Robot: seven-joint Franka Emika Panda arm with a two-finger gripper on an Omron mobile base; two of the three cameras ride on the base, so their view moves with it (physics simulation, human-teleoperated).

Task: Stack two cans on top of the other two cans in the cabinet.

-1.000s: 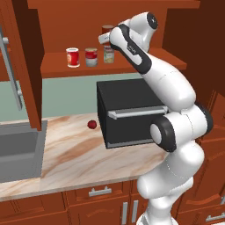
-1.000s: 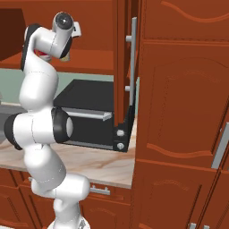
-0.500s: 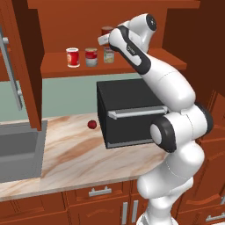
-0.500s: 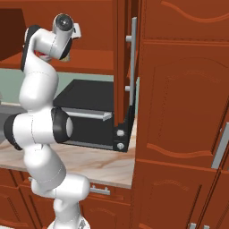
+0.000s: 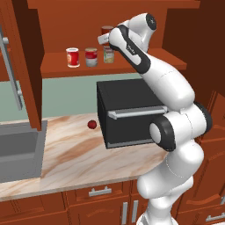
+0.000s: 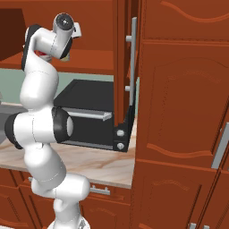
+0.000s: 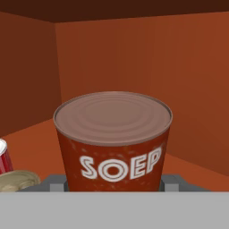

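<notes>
Soup can (image 7: pixel 112 138) betw. jaws, base cut off; pale can (image 5: pixel 108 54) below.

The white arm with dark joints rises from its base, bends at the elbow and reaches up and forward. Its two-finger hand (image 5: pixel 105 38) is level at the wrist, fingers closed on a dark red-brown can (image 7: pixel 112 139).
</notes>
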